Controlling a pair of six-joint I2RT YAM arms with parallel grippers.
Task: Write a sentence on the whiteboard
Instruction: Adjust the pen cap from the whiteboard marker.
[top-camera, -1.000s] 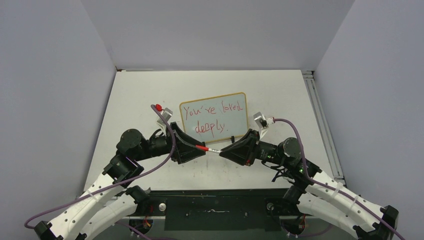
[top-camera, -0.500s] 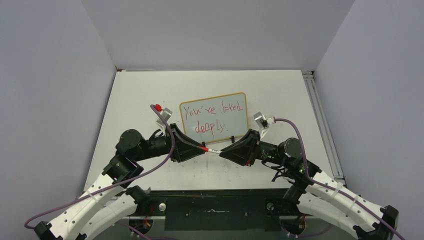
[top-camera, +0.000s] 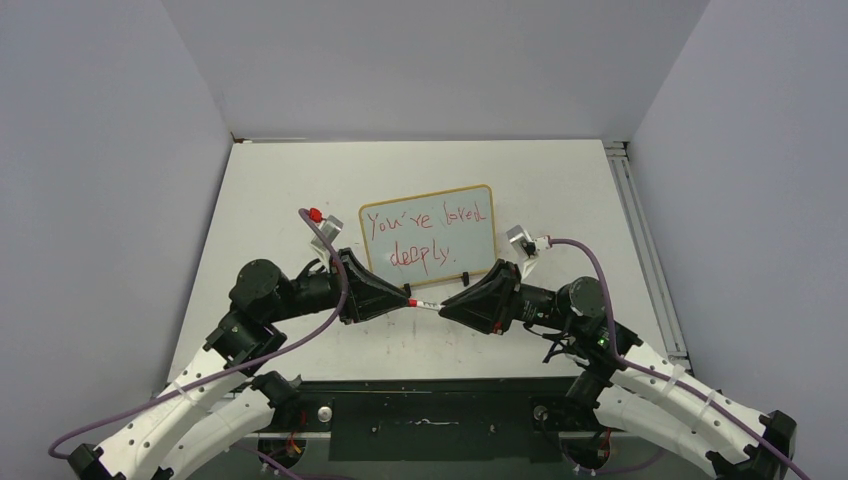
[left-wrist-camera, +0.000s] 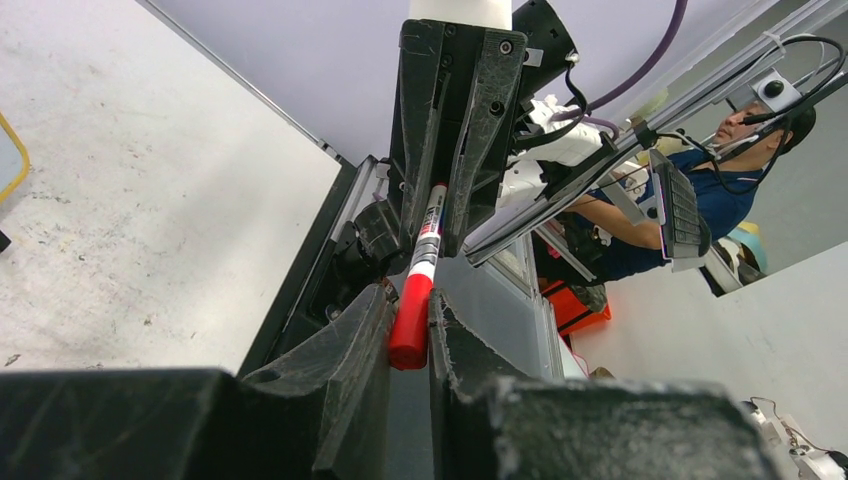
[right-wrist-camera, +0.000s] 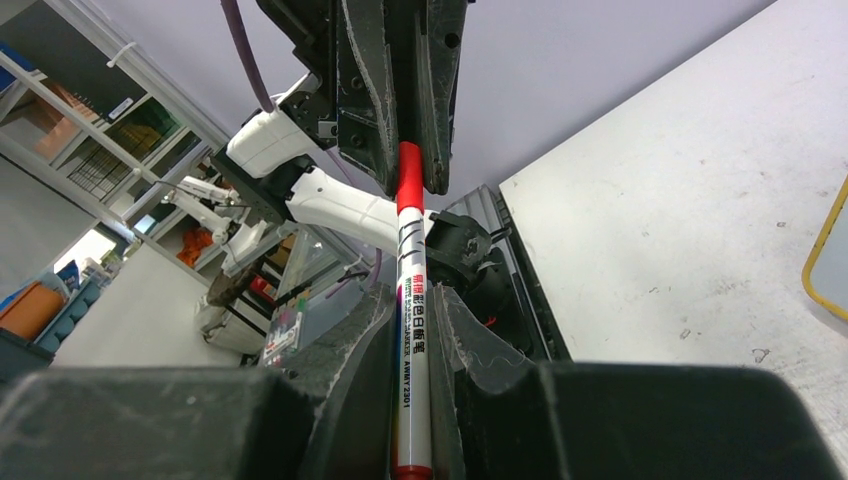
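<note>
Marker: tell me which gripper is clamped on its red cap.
The left gripper: it pinches the red cap of the marker; the right gripper holds the white printed barrel.

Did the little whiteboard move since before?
No. The whiteboard sits in the same spot on the table, just as far from the table's back edge as before.

Standing whiteboard (top-camera: 476, 256), red sentence (top-camera: 418, 254) (two lines)
</note>
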